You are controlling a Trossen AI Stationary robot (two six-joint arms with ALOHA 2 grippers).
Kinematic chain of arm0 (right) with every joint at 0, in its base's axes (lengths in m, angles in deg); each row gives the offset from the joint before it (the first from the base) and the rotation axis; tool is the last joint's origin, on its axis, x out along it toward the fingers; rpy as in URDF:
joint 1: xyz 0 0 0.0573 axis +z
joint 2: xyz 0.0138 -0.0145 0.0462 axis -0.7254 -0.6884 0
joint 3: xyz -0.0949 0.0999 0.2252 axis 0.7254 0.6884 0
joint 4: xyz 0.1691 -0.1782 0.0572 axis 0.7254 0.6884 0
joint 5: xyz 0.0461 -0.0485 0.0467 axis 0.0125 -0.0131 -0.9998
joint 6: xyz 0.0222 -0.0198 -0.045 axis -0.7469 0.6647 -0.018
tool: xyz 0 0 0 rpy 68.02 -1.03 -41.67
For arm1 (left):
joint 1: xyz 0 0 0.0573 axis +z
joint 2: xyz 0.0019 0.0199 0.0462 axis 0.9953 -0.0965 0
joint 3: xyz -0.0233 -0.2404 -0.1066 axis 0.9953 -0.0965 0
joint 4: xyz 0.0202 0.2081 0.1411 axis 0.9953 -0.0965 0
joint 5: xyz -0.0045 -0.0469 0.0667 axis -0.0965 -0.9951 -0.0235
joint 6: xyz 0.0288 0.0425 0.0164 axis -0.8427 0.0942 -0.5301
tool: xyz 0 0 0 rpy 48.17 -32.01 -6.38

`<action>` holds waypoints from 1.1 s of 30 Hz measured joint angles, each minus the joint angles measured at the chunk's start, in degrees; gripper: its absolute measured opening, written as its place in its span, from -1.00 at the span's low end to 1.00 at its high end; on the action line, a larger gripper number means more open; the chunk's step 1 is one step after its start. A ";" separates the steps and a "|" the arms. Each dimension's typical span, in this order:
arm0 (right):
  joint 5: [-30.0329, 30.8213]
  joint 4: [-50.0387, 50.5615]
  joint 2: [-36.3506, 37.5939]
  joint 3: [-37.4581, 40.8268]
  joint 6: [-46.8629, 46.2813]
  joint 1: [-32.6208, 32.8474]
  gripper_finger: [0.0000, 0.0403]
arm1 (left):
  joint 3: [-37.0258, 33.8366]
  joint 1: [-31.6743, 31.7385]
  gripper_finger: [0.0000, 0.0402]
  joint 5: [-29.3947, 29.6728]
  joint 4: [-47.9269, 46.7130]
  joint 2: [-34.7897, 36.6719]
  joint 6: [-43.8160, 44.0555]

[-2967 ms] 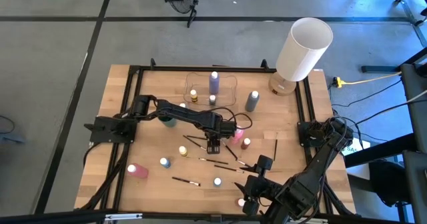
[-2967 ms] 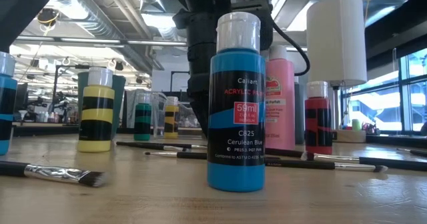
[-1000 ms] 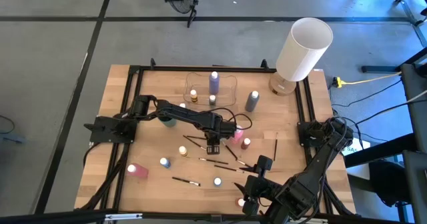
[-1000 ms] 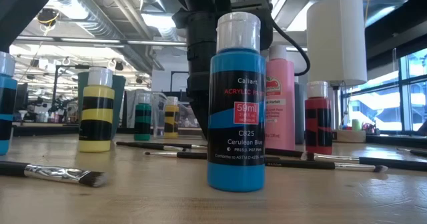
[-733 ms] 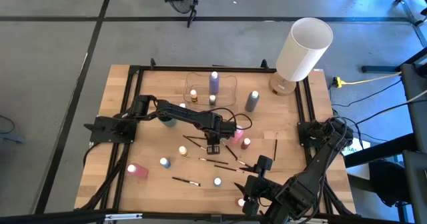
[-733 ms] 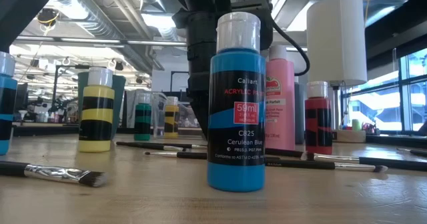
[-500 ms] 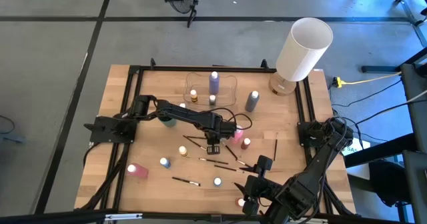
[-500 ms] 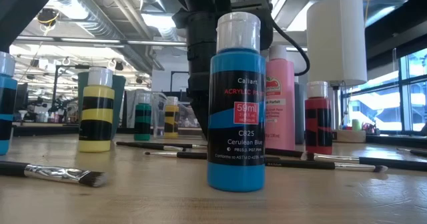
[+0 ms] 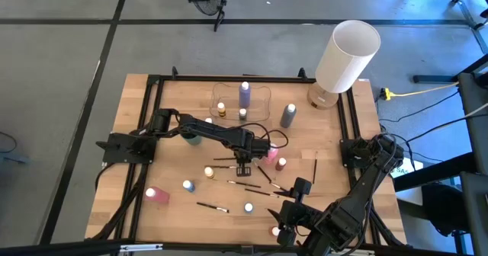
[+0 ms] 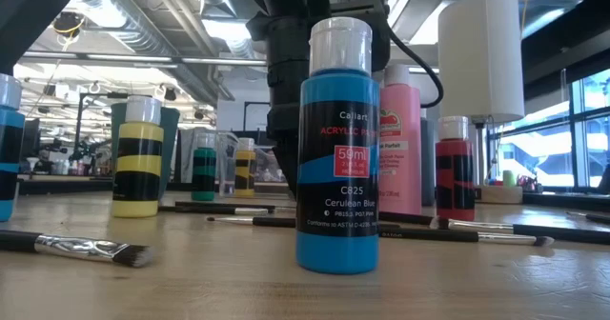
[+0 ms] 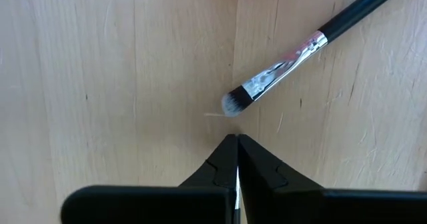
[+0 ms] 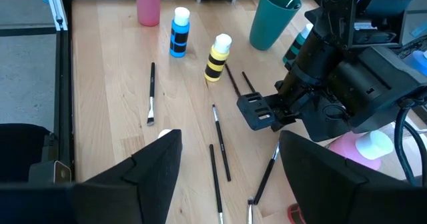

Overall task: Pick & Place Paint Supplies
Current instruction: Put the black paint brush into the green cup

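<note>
My left gripper [image 9: 242, 169] points straight down at the table's middle, shut, with a paintbrush between its fingers [image 11: 235, 144]. A thin dark-handled paintbrush [image 11: 293, 54] lies flat on the wood just beyond them, its bristle tip [image 11: 233, 105] a small gap away. More brushes [image 9: 245, 185] lie flat nearby. Small paint bottles stand around: pink [image 9: 268, 155], yellow [image 9: 208, 172], blue [image 9: 187, 186]. In the low view a blue bottle [image 10: 338, 149] hides the left gripper's fingertips. My right gripper [image 12: 230, 177] hangs open above the near right part of the table.
A clear tray [image 9: 261, 102] at the far side holds a purple bottle [image 9: 245, 94] and small bottles. A grey bottle [image 9: 288, 116], a teal cup [image 9: 191, 138] and a big white lamp [image 9: 347, 58] stand at the back. A black frame [image 9: 152, 119] rings the table.
The brush just left of my left gripper has swung from slanting to lying level across the table. Both arms have kept their places.
</note>
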 joint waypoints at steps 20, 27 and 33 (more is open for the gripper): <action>-0.03 -0.07 -0.02 0.00 0.00 0.01 0.28 | 3.09 -0.45 -0.99 3.00 -4.75 0.25 -0.06; -0.03 -0.11 -0.02 0.00 0.00 0.06 0.28 | 6.85 -1.85 -0.99 5.06 -7.78 0.46 -0.38; -0.22 -0.26 -0.02 0.00 0.00 0.09 0.28 | 12.42 -3.31 -0.99 10.75 -16.16 0.49 0.25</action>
